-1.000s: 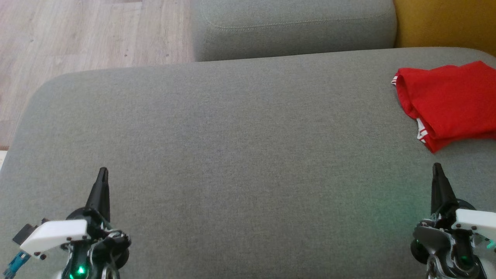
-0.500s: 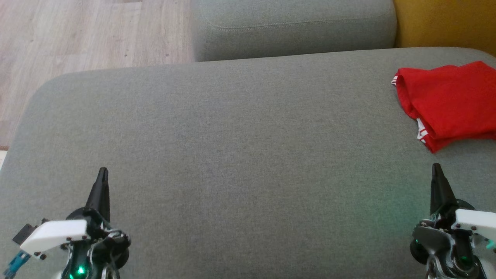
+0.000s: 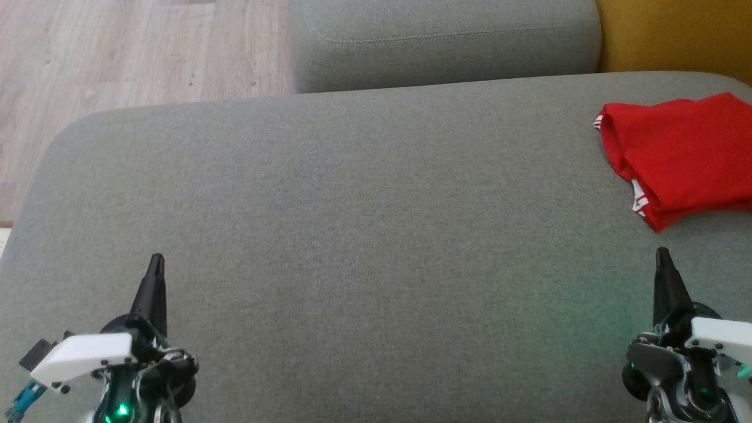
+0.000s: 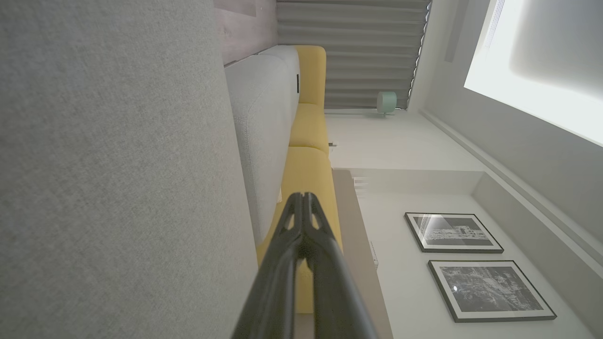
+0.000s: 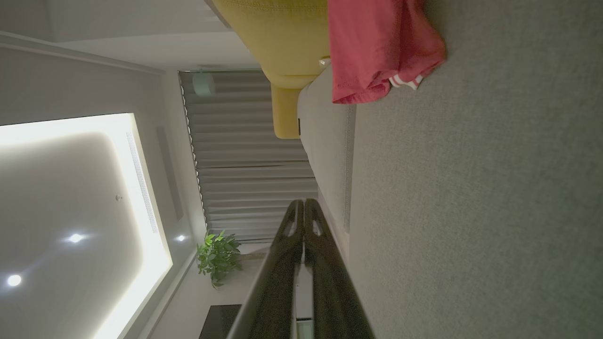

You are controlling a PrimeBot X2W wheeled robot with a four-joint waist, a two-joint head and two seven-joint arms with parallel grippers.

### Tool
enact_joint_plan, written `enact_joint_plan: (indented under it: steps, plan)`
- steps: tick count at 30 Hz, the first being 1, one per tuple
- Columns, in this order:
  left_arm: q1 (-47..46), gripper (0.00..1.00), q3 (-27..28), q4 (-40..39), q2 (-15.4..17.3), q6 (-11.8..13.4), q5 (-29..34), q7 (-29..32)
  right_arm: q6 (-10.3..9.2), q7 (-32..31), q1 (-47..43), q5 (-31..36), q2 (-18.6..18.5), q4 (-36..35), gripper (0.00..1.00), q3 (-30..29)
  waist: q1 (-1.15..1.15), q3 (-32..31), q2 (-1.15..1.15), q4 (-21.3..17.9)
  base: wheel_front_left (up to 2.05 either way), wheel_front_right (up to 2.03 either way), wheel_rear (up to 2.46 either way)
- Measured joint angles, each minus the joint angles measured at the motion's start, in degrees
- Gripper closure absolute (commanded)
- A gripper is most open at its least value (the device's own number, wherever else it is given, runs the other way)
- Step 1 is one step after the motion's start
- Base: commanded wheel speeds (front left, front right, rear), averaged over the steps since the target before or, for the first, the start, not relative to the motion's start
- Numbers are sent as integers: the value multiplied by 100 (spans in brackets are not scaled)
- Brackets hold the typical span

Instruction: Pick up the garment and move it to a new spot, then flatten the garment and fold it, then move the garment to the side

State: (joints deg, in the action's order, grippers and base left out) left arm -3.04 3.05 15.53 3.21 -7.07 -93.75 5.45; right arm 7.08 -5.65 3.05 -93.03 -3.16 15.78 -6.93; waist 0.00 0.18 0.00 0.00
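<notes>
The garment (image 3: 684,155) is red with white striped trim, folded into a compact bundle at the far right of the grey sofa seat (image 3: 364,223). It also appears in the right wrist view as a red bundle (image 5: 377,44) at the top. My right gripper (image 3: 662,254) is shut and empty, hovering a short way in front of the garment and apart from it. My left gripper (image 3: 156,261) is shut and empty at the lower left, far from the garment. Each wrist view shows its fingers pressed together: left gripper (image 4: 302,197), right gripper (image 5: 300,203).
A second grey cushion (image 3: 446,44) lies beyond the seat, with a yellow cushion (image 3: 675,35) at the top right. Wooden floor (image 3: 117,53) lies past the seat's left and far edges. The wide grey seat stretches between the two grippers.
</notes>
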Motion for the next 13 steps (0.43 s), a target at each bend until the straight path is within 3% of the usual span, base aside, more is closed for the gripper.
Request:
enact_joint_plan:
  steps: [13]
  plan:
    - [0,100,48,0,-10,0,40,1,0,0,0,1,24,1,100,-21,0,0,0,0,0,0,0]
